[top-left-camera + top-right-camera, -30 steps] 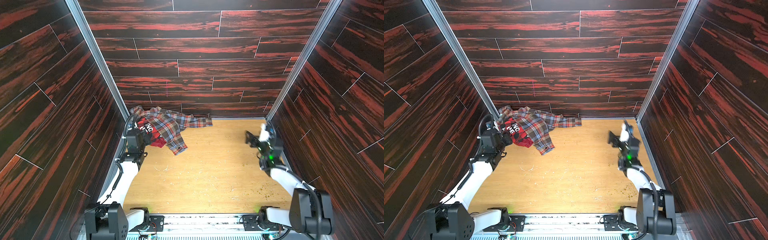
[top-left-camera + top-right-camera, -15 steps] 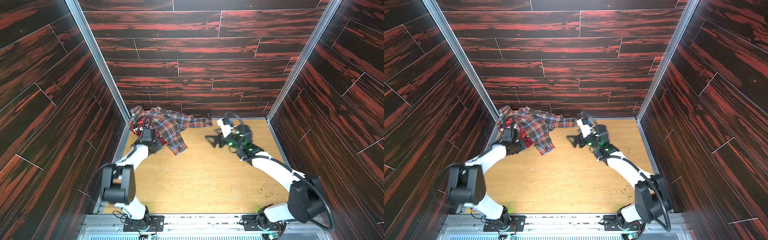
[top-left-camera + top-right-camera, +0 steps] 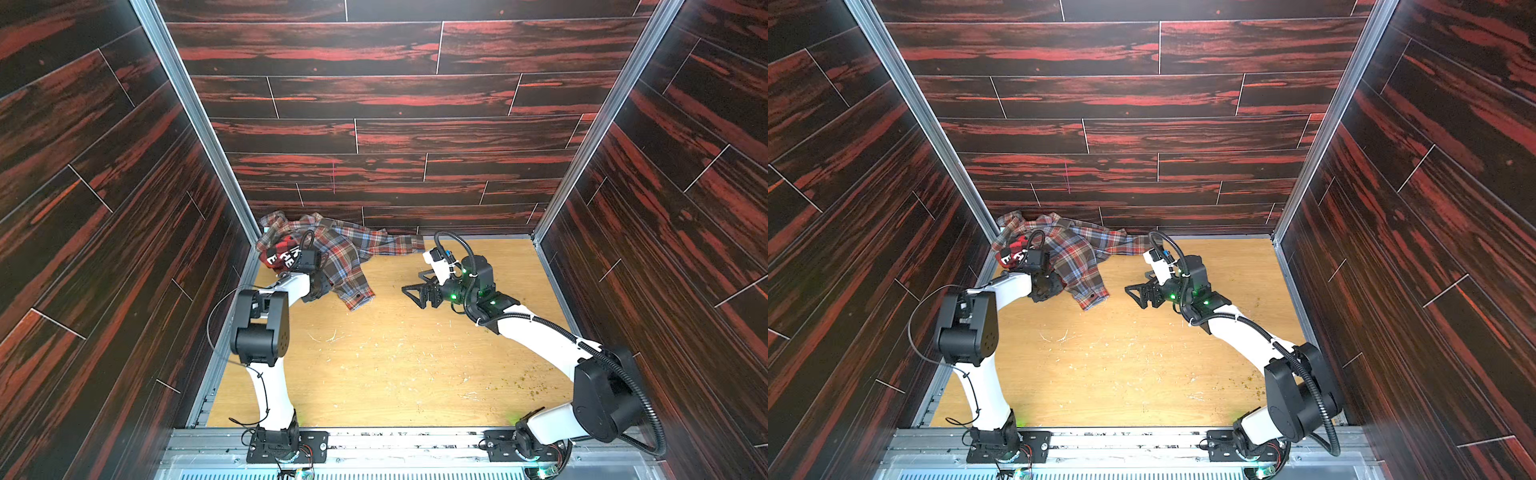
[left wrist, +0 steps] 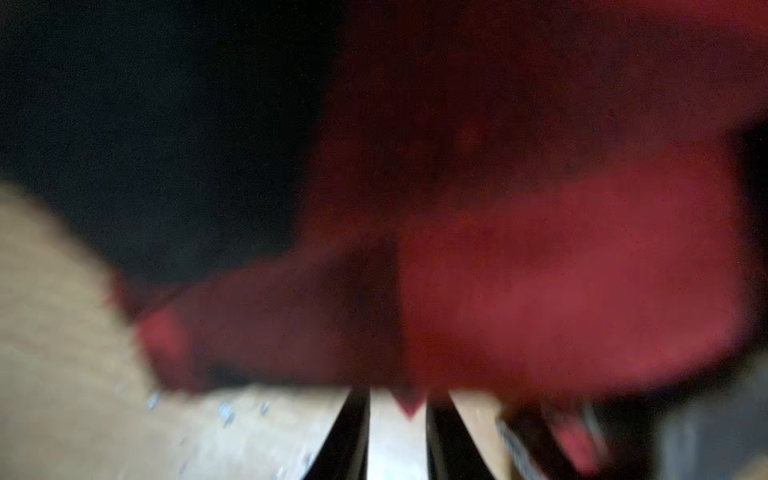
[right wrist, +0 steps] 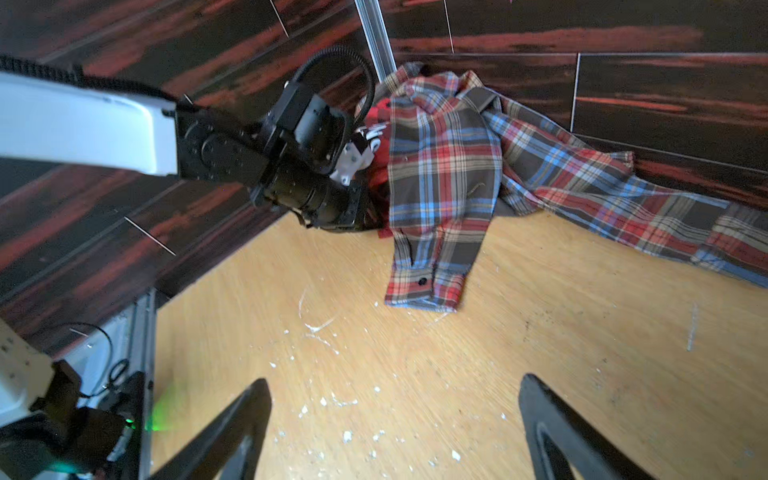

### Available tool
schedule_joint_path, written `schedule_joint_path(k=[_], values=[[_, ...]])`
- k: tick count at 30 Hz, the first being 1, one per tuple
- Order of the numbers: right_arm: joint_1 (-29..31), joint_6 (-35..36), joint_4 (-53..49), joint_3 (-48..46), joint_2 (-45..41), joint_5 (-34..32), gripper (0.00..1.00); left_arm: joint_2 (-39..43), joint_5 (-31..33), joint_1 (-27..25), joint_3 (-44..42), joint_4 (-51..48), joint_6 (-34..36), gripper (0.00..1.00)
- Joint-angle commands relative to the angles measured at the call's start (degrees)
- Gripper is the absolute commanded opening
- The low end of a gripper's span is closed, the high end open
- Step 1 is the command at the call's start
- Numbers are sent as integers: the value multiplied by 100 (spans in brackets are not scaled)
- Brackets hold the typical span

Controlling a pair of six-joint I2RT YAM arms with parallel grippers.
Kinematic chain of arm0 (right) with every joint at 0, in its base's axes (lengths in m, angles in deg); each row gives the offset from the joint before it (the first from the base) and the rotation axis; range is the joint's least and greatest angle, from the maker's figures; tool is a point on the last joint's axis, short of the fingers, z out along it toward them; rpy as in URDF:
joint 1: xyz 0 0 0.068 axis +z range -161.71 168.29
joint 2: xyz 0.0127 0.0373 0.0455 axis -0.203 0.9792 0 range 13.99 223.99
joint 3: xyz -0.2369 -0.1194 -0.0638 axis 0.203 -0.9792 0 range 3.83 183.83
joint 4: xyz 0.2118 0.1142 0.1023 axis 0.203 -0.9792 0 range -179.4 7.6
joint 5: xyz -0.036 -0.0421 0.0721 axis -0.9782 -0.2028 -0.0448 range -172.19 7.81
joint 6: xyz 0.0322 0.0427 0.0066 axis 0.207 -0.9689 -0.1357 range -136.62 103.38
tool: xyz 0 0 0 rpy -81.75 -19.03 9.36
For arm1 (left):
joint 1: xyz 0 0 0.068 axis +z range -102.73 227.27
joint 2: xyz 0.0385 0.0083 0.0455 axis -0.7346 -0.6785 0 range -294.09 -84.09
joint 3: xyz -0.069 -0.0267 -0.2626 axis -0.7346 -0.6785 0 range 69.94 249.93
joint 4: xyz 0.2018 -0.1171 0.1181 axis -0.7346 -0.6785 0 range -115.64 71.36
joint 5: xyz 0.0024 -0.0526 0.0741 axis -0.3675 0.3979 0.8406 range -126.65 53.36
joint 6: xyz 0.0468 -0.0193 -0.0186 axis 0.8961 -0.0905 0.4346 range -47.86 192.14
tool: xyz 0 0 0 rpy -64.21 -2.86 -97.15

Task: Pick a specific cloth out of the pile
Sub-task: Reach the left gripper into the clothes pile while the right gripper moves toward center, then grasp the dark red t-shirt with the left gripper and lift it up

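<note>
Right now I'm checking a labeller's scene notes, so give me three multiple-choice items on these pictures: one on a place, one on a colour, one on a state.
1. Where on the table does the pile lie? A far left corner; B centre; C near right edge.
2. What colour are the letters on the checked garment? A yellow; B white; C green.
3. How is the right end effector? A open and empty; B shut on fabric; C out of sight.
Key: A, the heap sits in that corner in both top views; B, white block letters show; A, its fingers stand apart over bare wood.
</note>
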Motion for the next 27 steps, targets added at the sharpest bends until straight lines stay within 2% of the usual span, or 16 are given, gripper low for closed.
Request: schedule_joint_path(k=[1, 10, 12, 14, 15, 16, 22, 27], values=[[17, 292, -228, 62, 68, -110, 94, -207, 279, -68, 266, -91, -67, 28], [19, 309, -258, 30, 59, -120, 94, -601, 371, -127, 536, -318, -198, 28], [18, 318, -272, 42, 62, -112, 94, -625, 353, -137, 513, -308, -231, 23], [19, 336, -302, 64, 60, -116, 94, -567, 345, -150, 486, -309, -256, 11], [17, 341, -302, 75, 59, -119, 94, -502, 335, -151, 441, -307, -268, 3], [15, 345, -300, 73, 64, -121, 94, -413, 331, -153, 395, -298, -281, 0], [18, 305, -276, 48, 64, -81, 94, 517, 517, -154, 280, -468, -178, 0], [17, 249, -210, -16, 59, -85, 94, 1241, 806, -146, 1242, -986, 253, 0]])
